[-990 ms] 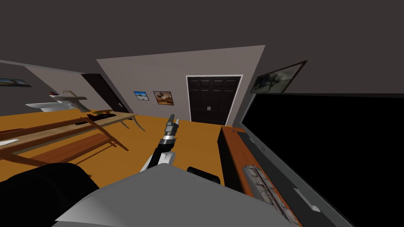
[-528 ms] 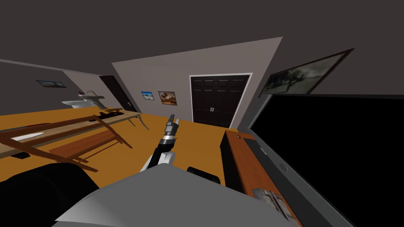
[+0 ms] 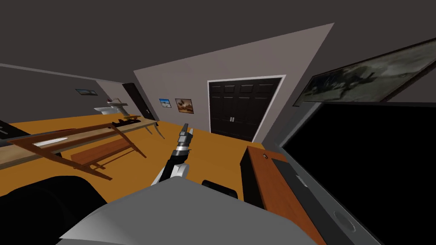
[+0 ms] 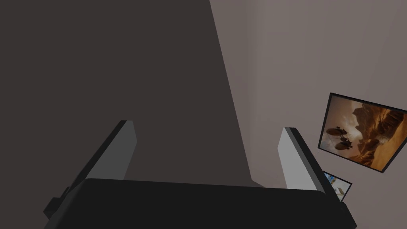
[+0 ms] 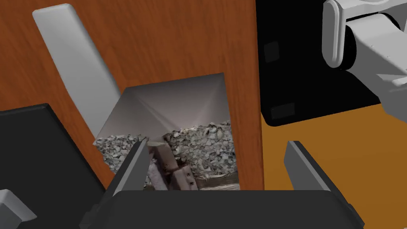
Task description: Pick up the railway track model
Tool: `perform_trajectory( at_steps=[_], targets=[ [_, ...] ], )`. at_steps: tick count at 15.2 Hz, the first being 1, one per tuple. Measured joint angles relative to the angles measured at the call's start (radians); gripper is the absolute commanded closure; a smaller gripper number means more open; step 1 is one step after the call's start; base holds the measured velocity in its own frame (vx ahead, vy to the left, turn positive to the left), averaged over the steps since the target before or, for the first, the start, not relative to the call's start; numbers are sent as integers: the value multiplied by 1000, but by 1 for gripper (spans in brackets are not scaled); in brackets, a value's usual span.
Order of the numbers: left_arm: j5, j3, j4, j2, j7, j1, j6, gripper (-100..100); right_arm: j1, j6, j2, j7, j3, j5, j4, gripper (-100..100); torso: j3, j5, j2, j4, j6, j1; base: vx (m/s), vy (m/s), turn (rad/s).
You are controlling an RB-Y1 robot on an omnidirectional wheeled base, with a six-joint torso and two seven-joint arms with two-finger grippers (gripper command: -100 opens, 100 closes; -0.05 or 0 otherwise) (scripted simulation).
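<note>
Off on the left, the left pincer (image 3: 187, 129) is held up idle, fingers (image 4: 292, 159) apart. Just ahead of the right pincer (image 5: 216, 144), also apart, the railway track model (image 5: 187, 139) lies on a brown wooden top (image 5: 179, 39). I judge this the approach step; next it should centre, descend and close.

My view swings left over 1 s: double door (image 3: 245, 108), long table (image 3: 98, 132) and brown cabinet top (image 3: 276, 191) drift right in head view; railway track model (image 5: 190, 143) slips off its lower right edge.
</note>
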Motion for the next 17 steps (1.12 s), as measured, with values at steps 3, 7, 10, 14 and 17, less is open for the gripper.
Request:
perform_trajectory(
  at_steps=[3, 7, 10, 14, 17],
  targets=[
    [0, 0, 0, 0, 0, 0, 0, 0, 14, 11, -22, 24, 25, 15, 26, -100, -4, 0, -7, 0, -5, -3, 264, -79, 185],
    [0, 0, 0, 0, 0, 0, 0, 0, -23, 9, -22, 48, 53, 28, 44, -100, 0, -1, -1, 1, -4, -5, 131, -85, 125],
    [0, 0, 0, 0, 0, 0, 0, 0, -59, 3, 11, 54, 68, 32, 80, -100, 8, 1, 12, 4, -3, 2, -51, 6, 41],
    [0, 0, 0, 0, 0, -1, 0, 0, -107, 0, 49, 60, 93, 36, 124, 100, 10, 2, 16, 6, -3, 4, -48, 12, 18],
    [0, 0, 0, 0, 0, 0, 0, 0, -106, 2, 47, 60, 91, 36, 126, 100, 9, 0, 14, 5, -2, 5, -4, -4, 3]
  ],
)
